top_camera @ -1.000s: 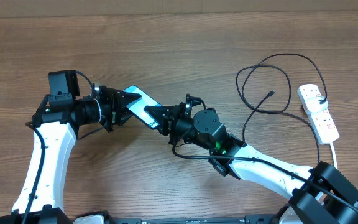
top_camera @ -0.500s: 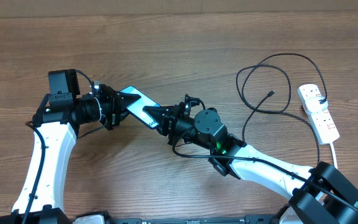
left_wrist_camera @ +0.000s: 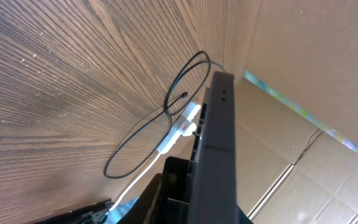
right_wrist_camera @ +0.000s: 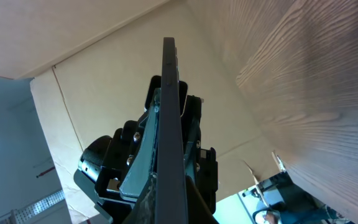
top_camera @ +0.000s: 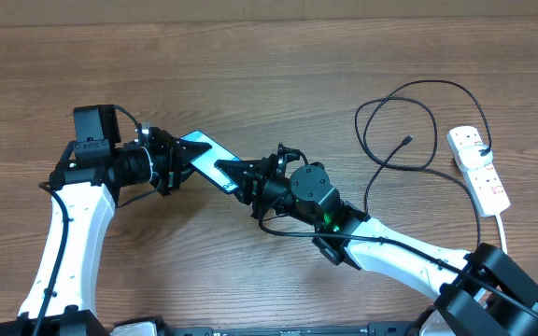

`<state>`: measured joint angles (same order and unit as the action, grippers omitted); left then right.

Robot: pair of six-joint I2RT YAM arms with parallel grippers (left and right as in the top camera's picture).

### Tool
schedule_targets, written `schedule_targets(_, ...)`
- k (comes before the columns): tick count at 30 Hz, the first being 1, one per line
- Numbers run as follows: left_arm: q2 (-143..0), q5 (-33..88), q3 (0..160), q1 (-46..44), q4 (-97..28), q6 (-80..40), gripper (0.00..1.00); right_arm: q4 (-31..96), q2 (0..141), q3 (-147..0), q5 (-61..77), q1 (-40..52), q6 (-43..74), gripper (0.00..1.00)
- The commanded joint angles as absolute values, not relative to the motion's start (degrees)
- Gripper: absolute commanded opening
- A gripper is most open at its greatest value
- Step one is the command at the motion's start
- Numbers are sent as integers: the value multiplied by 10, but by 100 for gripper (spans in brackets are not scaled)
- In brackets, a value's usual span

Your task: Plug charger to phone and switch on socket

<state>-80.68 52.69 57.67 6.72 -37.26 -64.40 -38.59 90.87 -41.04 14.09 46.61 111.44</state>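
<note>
**While both arms grip the phone, the charger lies loose**

Seen from overhead, the phone (top_camera: 209, 157) is held slantwise above the surface (top_camera: 278, 75), its light blue screen facing up. The left fingers (top_camera: 177, 161) are clamped on one end and the right fingers (top_camera: 237, 172) on the other. Both pairs are nearly closed, with only the thin phone between them. Each wrist camera shows the phone as just a dark edge-on strip, and the right wrist view shows the left fingers straddling it from behind.

Only the overhead view shows the whole layout. The charger (top_camera: 409, 110) lies looped well to the right, its connector free on the wood. The socket (top_camera: 479, 168) sits beyond it, near the right edge, with red marks and a white cord (top_camera: 504, 224). The left wrist view shows cable and socket far off, with cardboard boxes (left_wrist_camera: 303, 149) behind. Print on the phone is too small to read.
</note>
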Motion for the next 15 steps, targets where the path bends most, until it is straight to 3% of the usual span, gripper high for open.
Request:
schedule_targets(1,-805,562,578,63,-370,-650,18,-371,904,-416,114,472,1113,4)
schedule_targets(6,-805,571,578,63,-370,-650,24,-368,904,-416,106,472,1113,4)
schedule_targets(15,-805,575,578,63,-370,-649,23,-368,904,-416,111,473,1157,4)
